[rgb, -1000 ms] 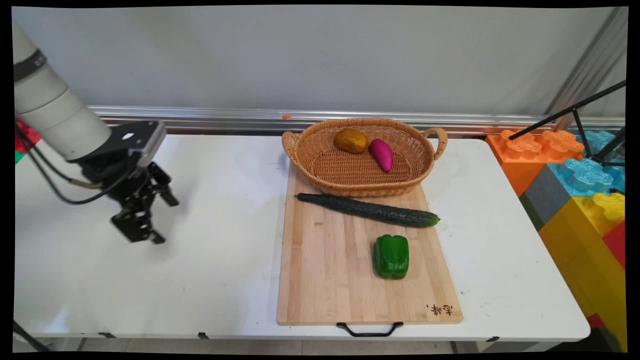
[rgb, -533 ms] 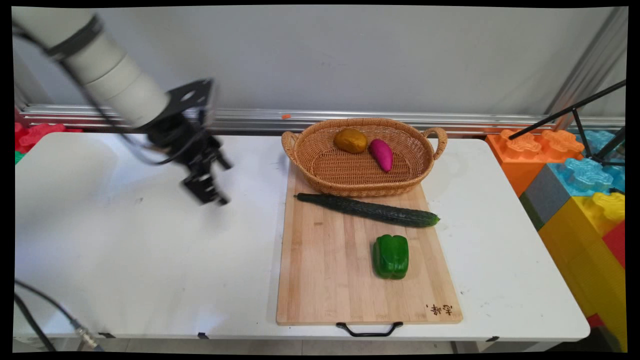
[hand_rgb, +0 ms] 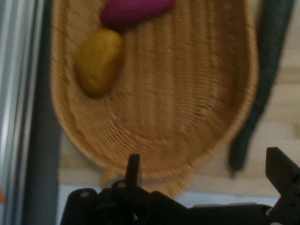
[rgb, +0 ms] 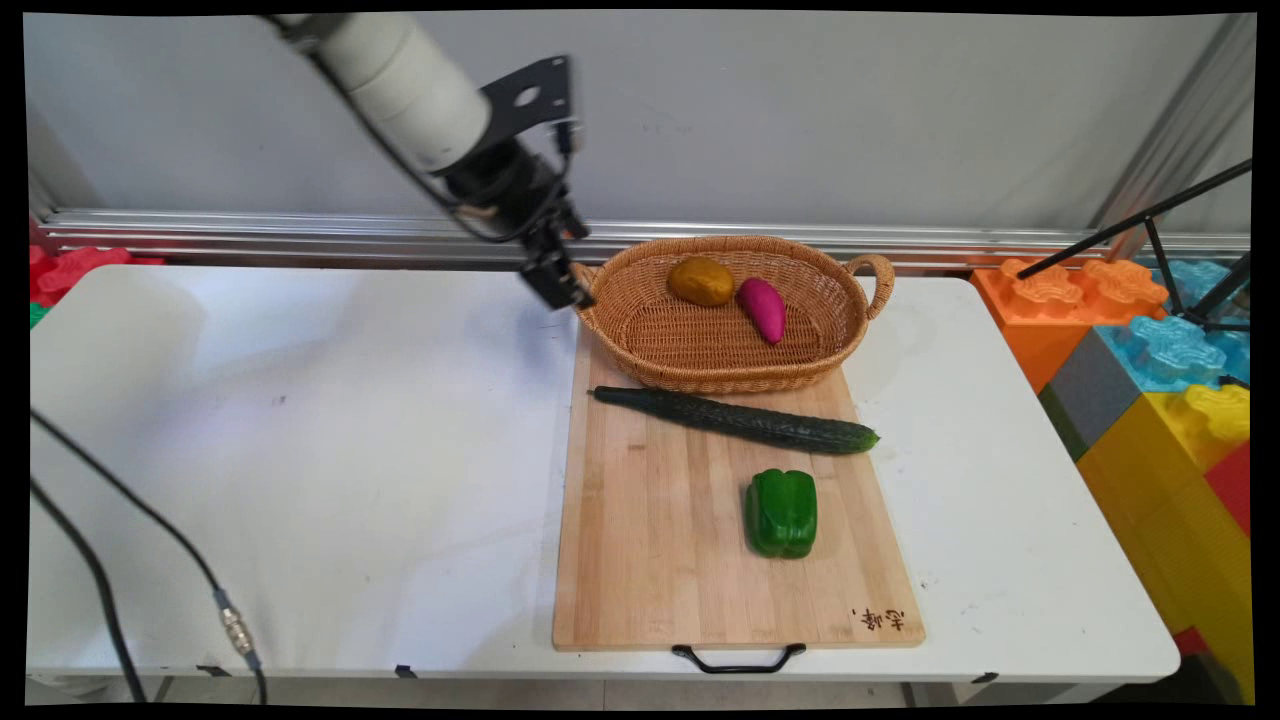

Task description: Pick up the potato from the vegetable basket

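The gripper (rgb: 560, 285) hangs in the air over the left handle of the wicker basket (rgb: 640, 345), holding nothing; in the hand view its two fingers (hand_rgb: 133, 171) stand wide apart, one at the lower middle and one at the right edge, with the basket's near end between them. The basket sits with its front on the far end of the wooden cutting board (rgb: 650, 540), which lies lengthwise toward the table's near edge with its black handle (rgb: 738, 660) overhanging there, so the board's open stretch is easy to reach from above. Inside the basket, against its far wall, a brownish-yellow potato (rgb: 701, 281) and a magenta sweet potato (rgb: 763, 309) lie just beside each other, perhaps touching, though the hand view is too soft to settle it. A long dark cucumber (rgb: 735, 421) lies across the board just in front of the basket, slanting down to the right, and a green bell pepper (rgb: 781, 512) rests on its side nearer the camera, apart from the cucumber. The white table (rgb: 300, 450) carries everything, and coloured toy blocks (rgb: 1150, 350) stand beyond its right end.
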